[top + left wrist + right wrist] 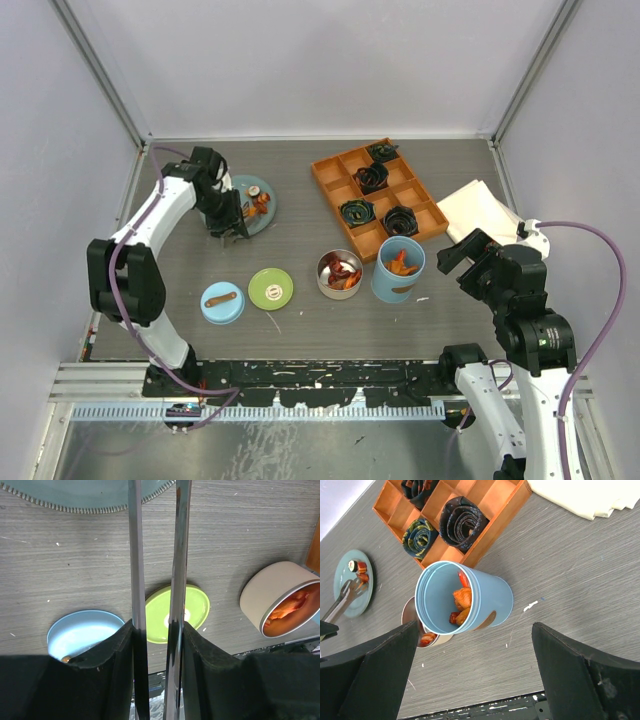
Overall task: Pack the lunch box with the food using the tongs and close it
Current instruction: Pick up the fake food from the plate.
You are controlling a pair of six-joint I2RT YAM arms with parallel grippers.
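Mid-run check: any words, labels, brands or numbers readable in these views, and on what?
No text is readable in any view.
Brown patch on the light-blue cylinder: too blurred to read.
Pale round mark on the green lid: too small to read.
Brown strip on the blue lid: no letters visible.

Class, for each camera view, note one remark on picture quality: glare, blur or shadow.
Top external view: even light, barely a shadow beside the tall light-blue cylinder. Left wrist view: glare streaks along the slim grey metal tongs; black fingers of the left claw show little detail. Right wrist view: black fingers of the right claw likewise; cream cloth nearly washed out.
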